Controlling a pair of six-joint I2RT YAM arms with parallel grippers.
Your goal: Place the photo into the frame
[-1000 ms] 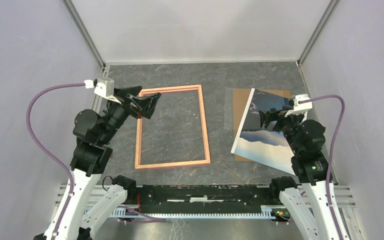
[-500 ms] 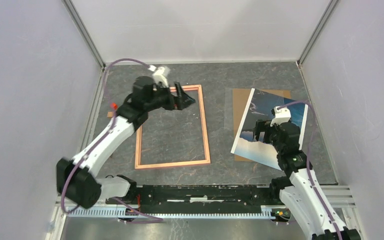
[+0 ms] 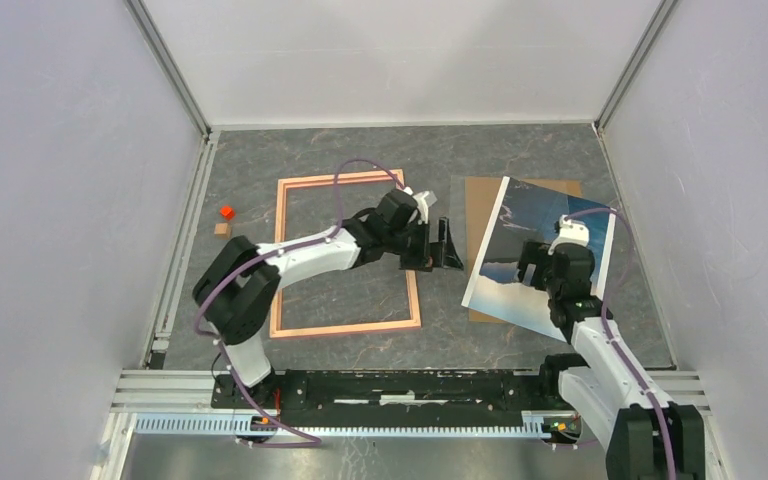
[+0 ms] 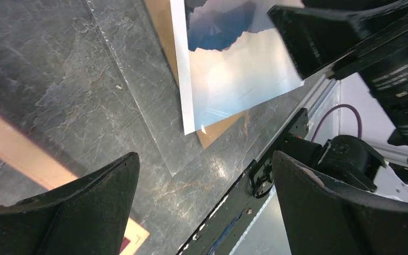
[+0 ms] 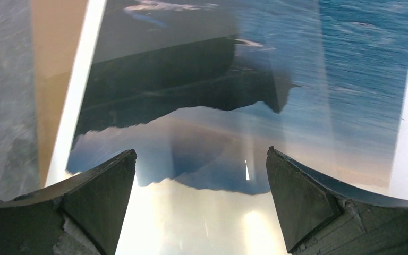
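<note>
The photo [image 3: 528,300] lies skewed on the brown backing board [image 3: 480,200], to the right of the frame [image 3: 345,326] and apart from it, all flat on the table [image 3: 360,150]; the right end effector [image 3: 537,264] hovers over the print with its fingers [image 5: 85,212] spread wide and nothing held; the left end effector [image 3: 447,248], likewise wide open and empty, reaches across the frame's right rail toward the photo's left edge. The glossy sheet lies flat, so a pinch would likely slip or crease it; the left arm could nudge the frame's rail; the two arms, this near, could collide; the skew would need correcting before seating.
</note>
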